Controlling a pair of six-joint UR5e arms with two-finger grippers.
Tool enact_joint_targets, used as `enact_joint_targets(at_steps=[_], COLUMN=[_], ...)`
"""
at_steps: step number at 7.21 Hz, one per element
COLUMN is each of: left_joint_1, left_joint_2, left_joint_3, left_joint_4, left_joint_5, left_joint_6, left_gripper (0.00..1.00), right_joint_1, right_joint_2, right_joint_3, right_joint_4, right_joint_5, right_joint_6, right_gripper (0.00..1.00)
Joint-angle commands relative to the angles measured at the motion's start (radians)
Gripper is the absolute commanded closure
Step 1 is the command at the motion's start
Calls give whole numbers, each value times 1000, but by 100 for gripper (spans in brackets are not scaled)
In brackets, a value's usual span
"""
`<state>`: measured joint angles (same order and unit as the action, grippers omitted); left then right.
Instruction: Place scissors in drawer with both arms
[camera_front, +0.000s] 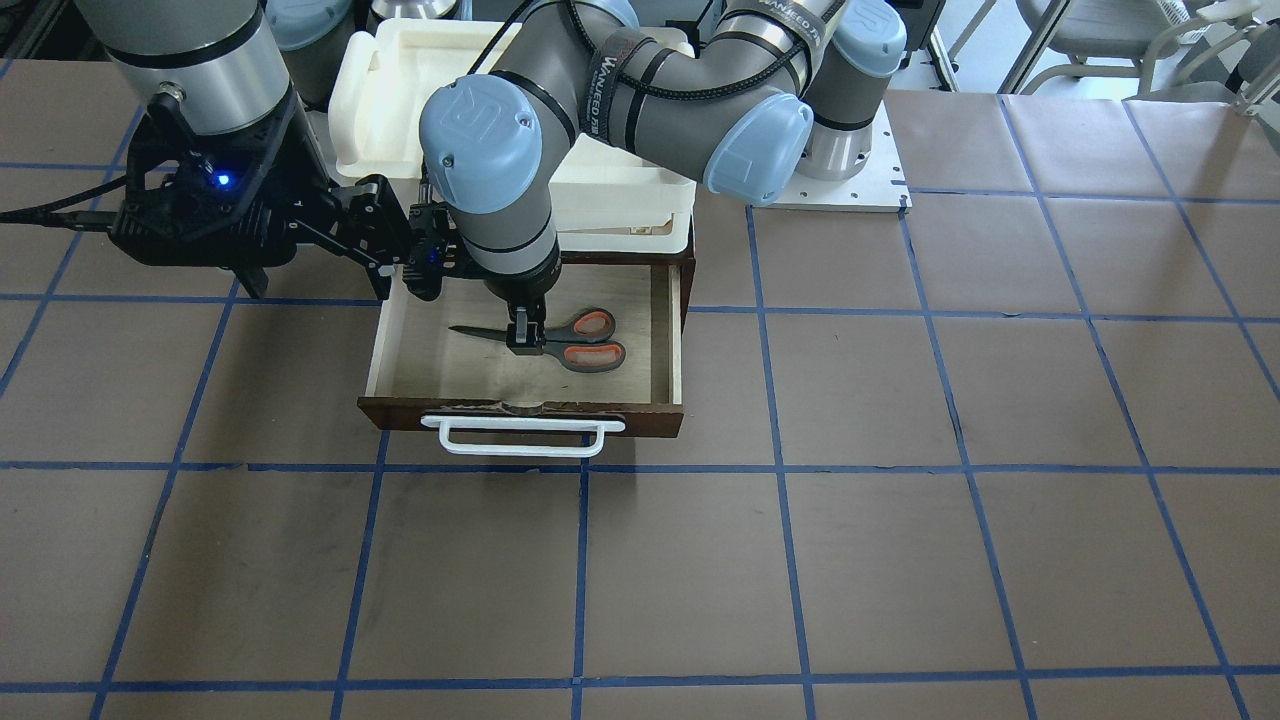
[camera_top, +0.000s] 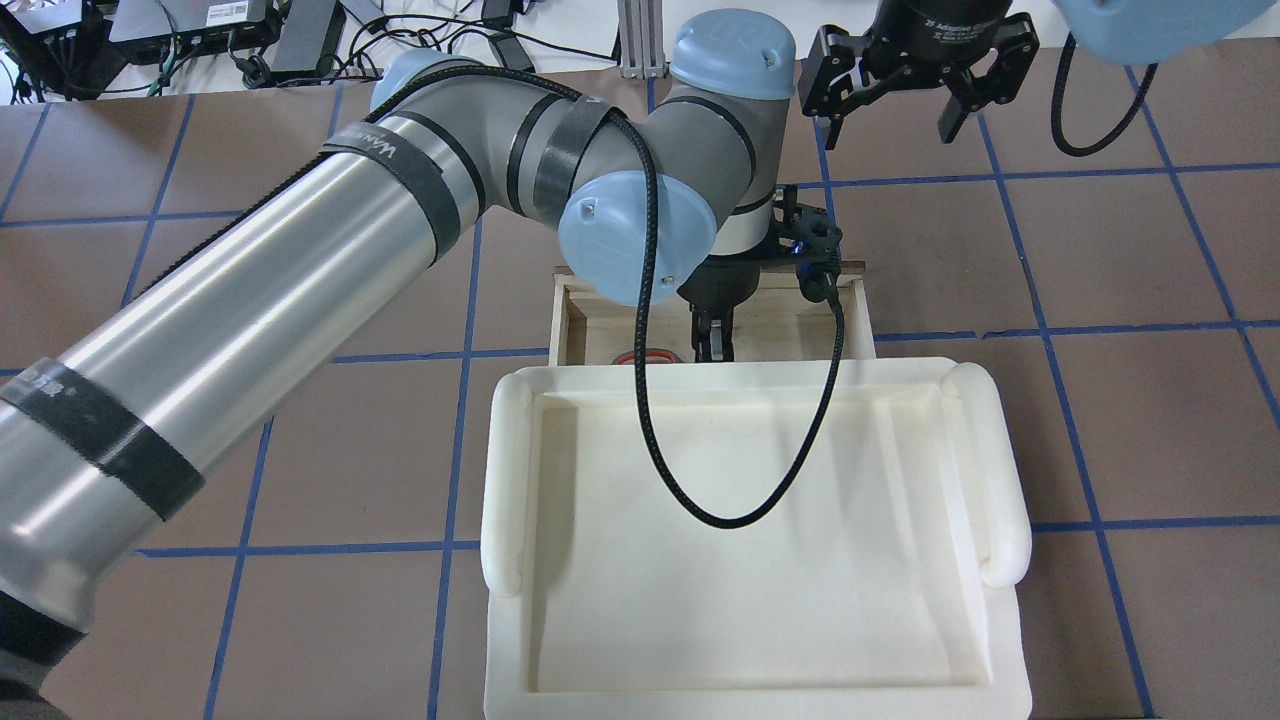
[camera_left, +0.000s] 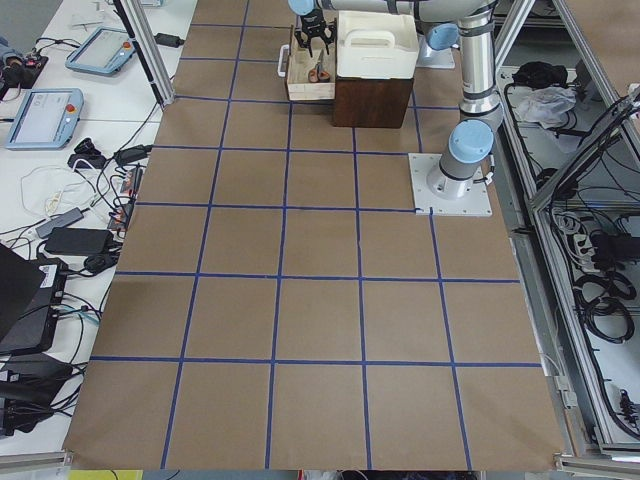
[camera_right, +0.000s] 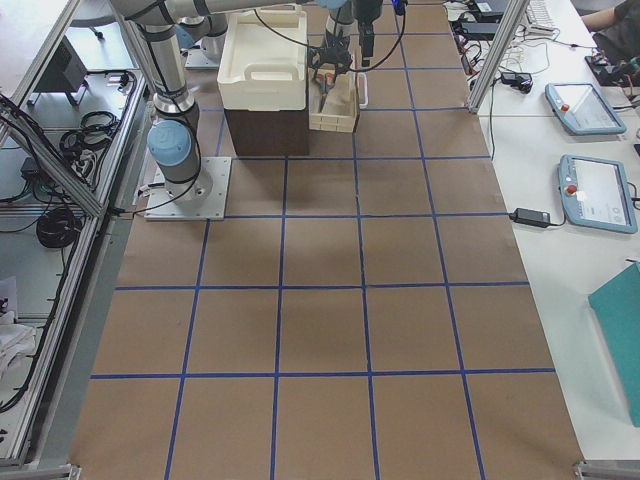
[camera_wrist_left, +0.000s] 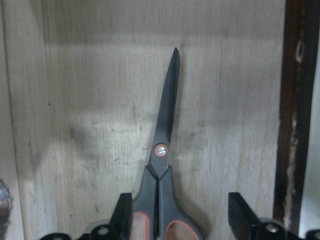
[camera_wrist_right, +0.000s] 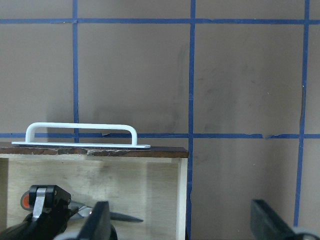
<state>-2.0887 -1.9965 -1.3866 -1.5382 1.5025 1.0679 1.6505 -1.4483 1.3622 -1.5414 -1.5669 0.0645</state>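
Observation:
The drawer (camera_front: 660, 418) stands pulled out, dark brown front with a white bar handle (camera_front: 520, 436). The scissors (camera_front: 580, 340) lie flat on its plywood floor, blades pointing to the view's left. My left gripper (camera_front: 525, 338) reaches down into the drawer over the scissors' pivot. In the left wrist view the scissors (camera_wrist_left: 162, 150) lie between the spread fingers of my left gripper (camera_wrist_left: 181, 220), which is open. My right gripper (camera_front: 390, 240) is open and empty, hovering beside the drawer's side. The right wrist view shows the drawer front (camera_wrist_right: 95, 150) and a blade tip (camera_wrist_right: 122, 218).
A white foam tray (camera_top: 750, 560) sits on top of the dark cabinet and hides most of the drawer (camera_top: 860, 310) from overhead. My right gripper (camera_top: 885, 115) is beyond the drawer's far corner there. The brown table with blue grid lines surrounds the cabinet.

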Motion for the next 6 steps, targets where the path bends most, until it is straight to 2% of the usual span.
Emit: enact_joint_targets(at_steps=[1, 4, 6], left_joint_1=[-1, 77, 219], left_joint_2=[27, 102, 175], left_joint_3=[1, 8, 6], left_joint_4=[1, 68, 86], left_joint_5=[1, 5, 5], left_joint_6=[1, -47, -151], left_gripper=[0, 0, 0], right_joint_1=[0, -3, -6], right_joint_2=[-11, -11, -11], right_joint_3=[1, 2, 2], right_joint_4=[33, 29, 27], right_joint_5=[1, -2, 7], right_joint_6=[0, 2, 2], right_gripper=[0, 0, 0])
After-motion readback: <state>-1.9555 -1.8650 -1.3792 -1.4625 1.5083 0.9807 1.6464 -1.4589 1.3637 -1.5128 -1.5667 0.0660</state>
